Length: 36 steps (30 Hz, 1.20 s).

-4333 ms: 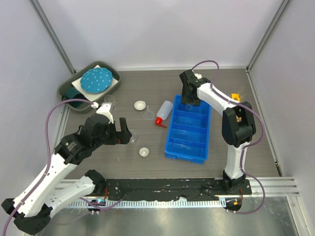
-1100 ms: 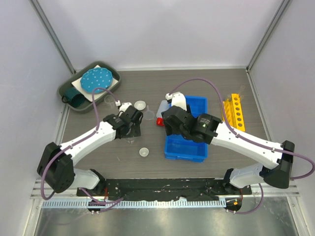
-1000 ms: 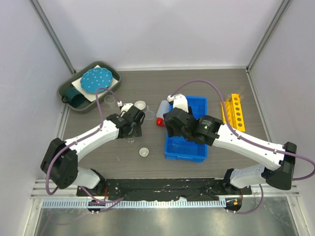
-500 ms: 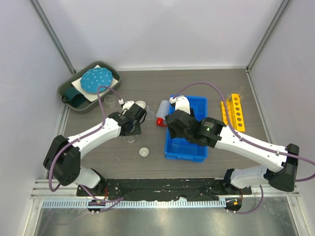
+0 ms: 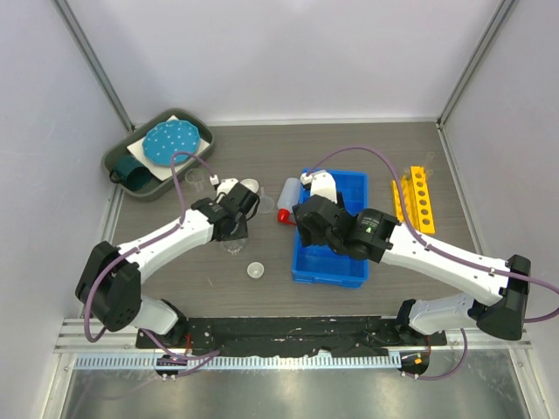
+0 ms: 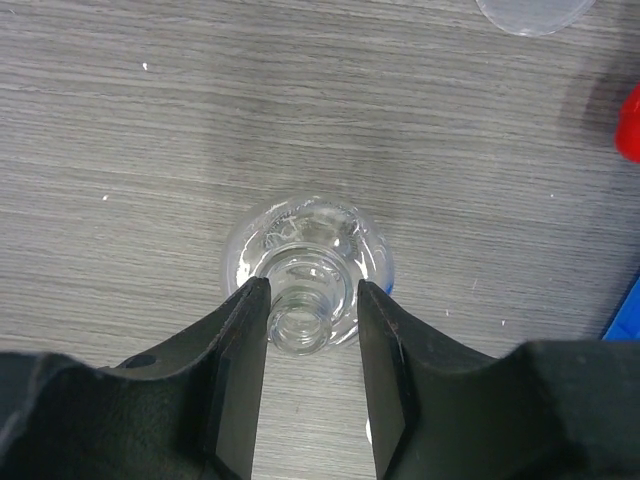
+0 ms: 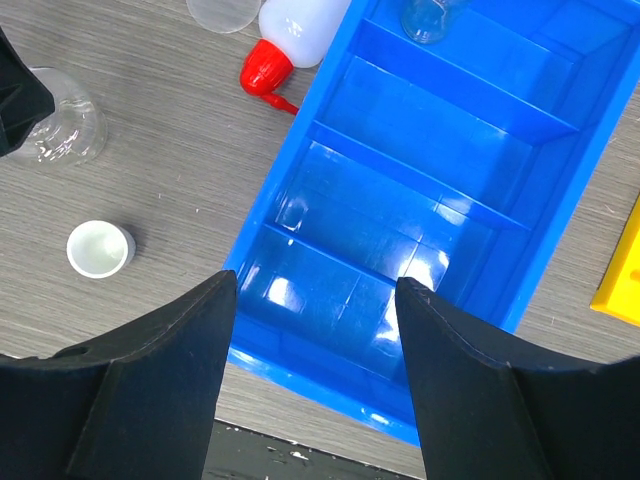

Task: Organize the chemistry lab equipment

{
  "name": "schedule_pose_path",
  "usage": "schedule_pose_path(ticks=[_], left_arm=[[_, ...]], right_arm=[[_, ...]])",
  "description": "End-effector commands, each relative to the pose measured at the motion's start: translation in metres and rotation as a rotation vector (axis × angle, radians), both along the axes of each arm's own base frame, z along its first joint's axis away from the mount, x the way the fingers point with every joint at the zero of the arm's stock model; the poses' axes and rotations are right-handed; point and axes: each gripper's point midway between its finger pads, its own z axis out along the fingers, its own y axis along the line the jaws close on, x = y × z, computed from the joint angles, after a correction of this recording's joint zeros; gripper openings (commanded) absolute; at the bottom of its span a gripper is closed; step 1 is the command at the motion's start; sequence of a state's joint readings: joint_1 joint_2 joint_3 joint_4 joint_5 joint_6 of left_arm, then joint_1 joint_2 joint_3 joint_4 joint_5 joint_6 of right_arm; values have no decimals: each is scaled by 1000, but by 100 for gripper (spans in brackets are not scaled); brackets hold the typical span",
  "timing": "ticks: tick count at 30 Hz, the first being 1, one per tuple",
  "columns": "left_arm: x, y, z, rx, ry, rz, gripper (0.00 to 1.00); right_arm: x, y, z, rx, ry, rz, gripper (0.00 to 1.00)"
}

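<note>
Nearest the arm bases, one small round white dish (image 5: 255, 270) sits on the grey wood-grain table (image 5: 349, 148). Just beyond it stands a clear glass flask (image 6: 305, 235), bulbous below and narrow at the neck. The left gripper (image 6: 310, 300) has its matte black fingers on either side of that neck, very close, but I cannot tell whether they actually pinch it.

To the right, the right gripper (image 7: 315, 285) hovers with fingers spread wide over the near end of the blue divided bin (image 7: 300, 365). The bin is glossy plastic with four compartments, and the farthest holds one small clear glass vessel (image 7: 428, 20).

By the bin's far left corner a translucent bottle (image 5: 291, 194) with a red cap lies on its side. A second white dish (image 5: 249, 186) and a small clear beaker (image 5: 194, 177) are further left. One yellow holed rack (image 5: 414, 199) lies right of the bin.

In the far left corner a dark green tray (image 5: 122, 161) carries a teal white-dotted disc (image 5: 169, 141). Plain pale walls (image 5: 288, 52) with metal posts enclose the table.
</note>
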State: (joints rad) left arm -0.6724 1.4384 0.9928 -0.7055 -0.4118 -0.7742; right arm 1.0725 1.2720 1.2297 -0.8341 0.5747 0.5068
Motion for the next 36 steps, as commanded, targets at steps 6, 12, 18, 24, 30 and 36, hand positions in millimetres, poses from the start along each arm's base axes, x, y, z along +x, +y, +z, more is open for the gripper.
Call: schedule_pose_path(ticks=[6, 12, 18, 24, 30, 36], left_arm=[[-1, 3, 17, -23, -48, 10, 43], [-4, 4, 12, -23, -35, 13, 43], [-4, 3, 8, -20, -26, 13, 42], [-3, 3, 10, -22, -32, 14, 40], [-5, 3, 4, -19, -15, 11, 37], [-7, 2, 0, -21, -7, 11, 28]], right_arm=[[-1, 7, 10, 83, -16, -7, 70], [-3, 7, 9, 91, -10, -5, 70], [-5, 7, 8, 96, -9, -4, 70], [-5, 5, 5, 91, -6, -7, 70], [-6, 6, 3, 95, -2, -5, 69], [-7, 6, 0, 94, 3, -1, 69]])
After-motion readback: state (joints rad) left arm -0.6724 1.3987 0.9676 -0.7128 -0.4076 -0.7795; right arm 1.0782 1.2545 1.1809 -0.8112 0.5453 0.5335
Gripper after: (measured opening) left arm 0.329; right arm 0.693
